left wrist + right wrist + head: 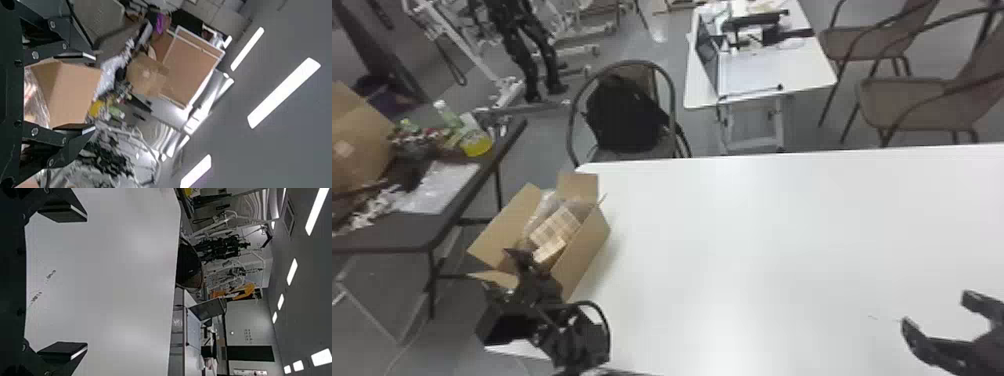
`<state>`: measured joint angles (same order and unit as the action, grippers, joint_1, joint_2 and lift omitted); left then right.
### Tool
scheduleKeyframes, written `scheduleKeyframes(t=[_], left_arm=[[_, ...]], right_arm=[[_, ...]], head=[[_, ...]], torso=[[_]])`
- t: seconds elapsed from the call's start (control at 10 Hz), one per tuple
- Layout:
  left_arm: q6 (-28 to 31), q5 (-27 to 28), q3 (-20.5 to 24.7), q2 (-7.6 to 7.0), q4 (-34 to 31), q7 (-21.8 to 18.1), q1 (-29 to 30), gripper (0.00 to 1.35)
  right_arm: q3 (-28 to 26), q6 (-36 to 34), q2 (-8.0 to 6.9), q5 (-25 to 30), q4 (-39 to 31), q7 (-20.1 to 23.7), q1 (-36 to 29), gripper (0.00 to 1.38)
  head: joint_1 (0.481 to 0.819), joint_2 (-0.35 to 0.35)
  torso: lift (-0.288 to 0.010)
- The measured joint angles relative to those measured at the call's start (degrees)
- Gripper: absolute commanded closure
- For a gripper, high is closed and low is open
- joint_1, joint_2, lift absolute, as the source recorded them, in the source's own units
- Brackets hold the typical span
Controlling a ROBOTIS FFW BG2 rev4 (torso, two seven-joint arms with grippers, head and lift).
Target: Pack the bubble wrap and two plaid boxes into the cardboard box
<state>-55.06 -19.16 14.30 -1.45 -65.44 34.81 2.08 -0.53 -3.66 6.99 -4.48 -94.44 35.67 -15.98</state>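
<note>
We judge the packing nearly done: the cardboard box (584,252) has its flaps (507,227) spread, which leaves its mouth free for loading. Inside it, the plaid boxes (556,227) lie tilted, probably because the bubble wrap (547,201) takes up room at the cardboard box's far end. Our left gripper (94,93) is at the cardboard box's near end, its fingers parted with nothing pinched between them; that placing would suit a release or a light nudge to settle the load. Our right gripper (934,309) hangs well apart from the cardboard box, over the white table (757,225), also spread and empty, presumably because the loading spot is within the other arm's reach.

Counting, we have one cardboard box for packing, one visible mass of bubble wrap inside it and two grippers. Of the plaid boxes we make out one patterned face and a paler piece against it; in fairness, we cannot tell whether that piece is the second.
</note>
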Motion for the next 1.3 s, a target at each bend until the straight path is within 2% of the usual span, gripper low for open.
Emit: scheduleKeyframes(t=[0.1,0.2,0.3,0.4,0.5,0.6,0.7,1.0,1.3], left_arm=[[0.1,3.7,-3.6,-0.24,-7.3,-1.1,5.1,0.14],[3.5,8.5,-6.4,0.20,-15.8,-4.8,11.1,0.14],[6.6,11.6,-9.7,0.61,-21.3,-8.5,16.2,0.14],[7.9,13.5,-12.3,0.91,-23.3,-12.6,19.6,0.14],[9.0,15.7,-11.9,1.26,-23.7,-21.7,22.0,0.14],[10.5,17.8,-9.3,1.35,-23.6,-31.2,24.1,0.14],[11.3,19.5,-6.4,1.36,-22.6,-36.6,25.8,0.14],[11.2,19.8,-2.7,1.37,-17.7,-41.7,28.9,0.14],[11.7,17.1,-2.5,1.37,-16.4,-44.4,29.0,0.14]], right_arm=[[-0.1,1.0,-0.52,0.2,-0.4,-0.1,-0.6,0.15],[-0.3,2.5,-1.03,0.4,-0.9,-0.4,-1.4,0.14],[-0.5,5.1,-1.54,0.6,-1.4,-2.1,-2.6,0.14],[-0.6,8.1,-2.02,0.8,-1.9,-4.8,-4.4,0.14],[-0.7,10.7,-2.21,1.0,-2.6,-7.9,-6.6,0.09],[-1.5,12.3,-2.21,1.8,-3.4,-9.5,-8.6,0.05],[-2.5,13.2,-2.21,3.0,-3.8,-10.1,-10.1,0.10],[-3.8,16.3,-2.44,3.8,-2.9,-13.1,-14.9,0.12],[-4.2,18.0,-2.71,2.4,-1.5,-13.2,-15.7,0.12]], head=[[0.695,0.350],[0.695,0.350],[0.695,0.337],[0.695,0.270],[0.695,0.205],[0.695,0.178],[0.695,0.152],[0.695,0.158],[0.695,0.156]], torso=[[-0.050],[-0.050],[-0.050],[-0.050],[-0.050],[-0.050],[-0.050],[-0.050],[-0.050]])
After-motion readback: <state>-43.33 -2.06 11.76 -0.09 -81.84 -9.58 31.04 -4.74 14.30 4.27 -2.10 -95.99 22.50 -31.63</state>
